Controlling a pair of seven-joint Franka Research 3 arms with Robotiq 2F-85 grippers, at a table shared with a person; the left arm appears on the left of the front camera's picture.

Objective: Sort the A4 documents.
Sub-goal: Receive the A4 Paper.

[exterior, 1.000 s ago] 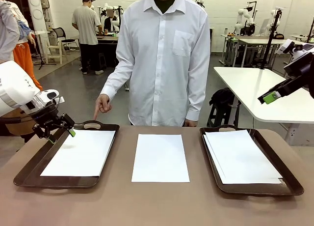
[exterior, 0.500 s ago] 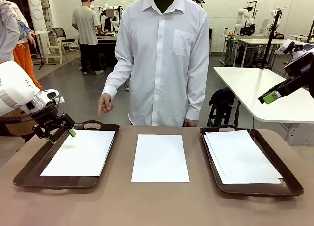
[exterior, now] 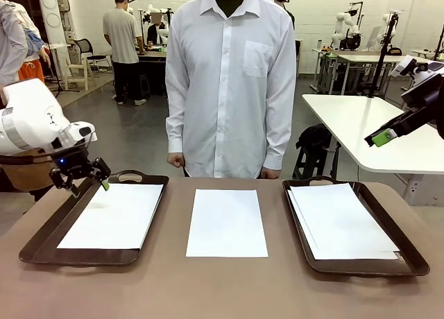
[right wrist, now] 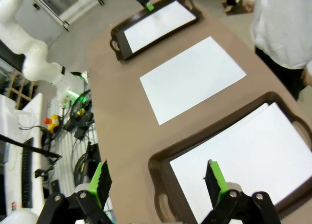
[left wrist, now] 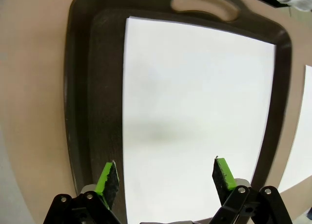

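Note:
One A4 document point(exterior: 112, 215) lies in the left dark brown tray point(exterior: 41, 244); the left wrist view shows the same sheet point(left wrist: 195, 112) in that tray point(left wrist: 78, 112). A second sheet point(exterior: 227, 222) lies bare on the table's middle, also seen from the right wrist point(right wrist: 192, 78). A stack of sheets point(exterior: 343, 222) fills the right tray point(exterior: 416, 263). My left gripper point(exterior: 82, 180) hovers open over the left tray's far-left corner, its jaws point(left wrist: 165, 177) holding nothing. My right gripper point(exterior: 381, 137) hangs high at the right, open point(right wrist: 158, 180), above the right tray's stack point(right wrist: 243, 156).
A person in a white shirt point(exterior: 232, 83) stands at the far edge behind the middle sheet, arms down, one hand point(exterior: 175, 159) near the table's edge. A white table point(exterior: 361, 125) stands behind at the right. Bare brown tabletop point(exterior: 222, 291) runs along the near edge.
The person's hand that pointed down over the left tray's far end has dropped to their side. My left arm has risen slightly. The sheets have not moved.

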